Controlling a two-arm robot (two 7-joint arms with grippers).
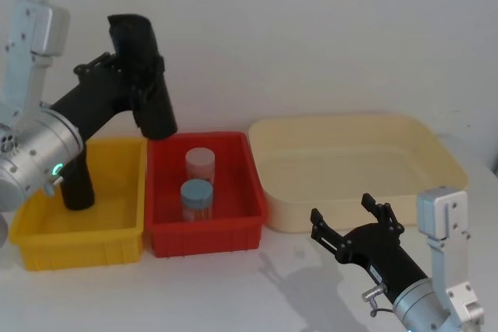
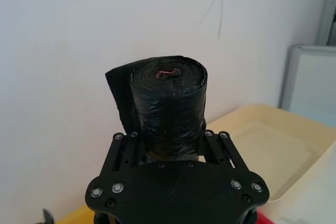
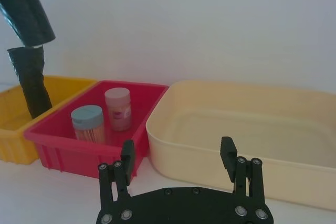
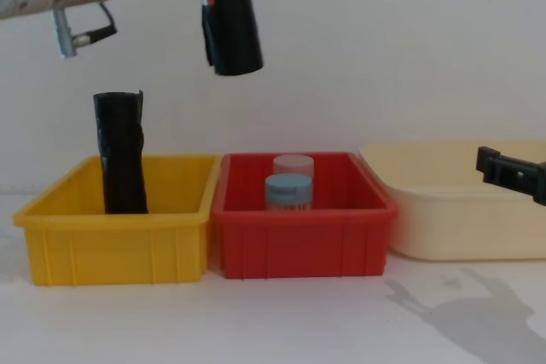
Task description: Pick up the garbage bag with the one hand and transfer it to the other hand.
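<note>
Up in the upper left of the head view, the left gripper (image 1: 138, 75), on the arm with the green ring, has its jaws clamped around the middle of the garbage bag (image 1: 154, 106). The glossy black roll hangs in the air, slightly tilted, its lower end above the line where the yellow bin (image 4: 119, 240) meets the red bin (image 4: 299, 240), well clear of both. A second, creased black roll (image 4: 119, 155) stands upright in the yellow bin, toward its left side. In the red bin a blue-lidded jar (image 1: 197, 200) stands just in front of a pink-lidded jar (image 1: 200, 165). To the right of it sits a wide cream tub (image 1: 436, 153). Low in the right corner of the frame, the right gripper (image 1: 341, 207) hovers over the white table (image 1: 233, 293) just in front of the tub, its jaws spread wide apart and holding nothing.
</note>
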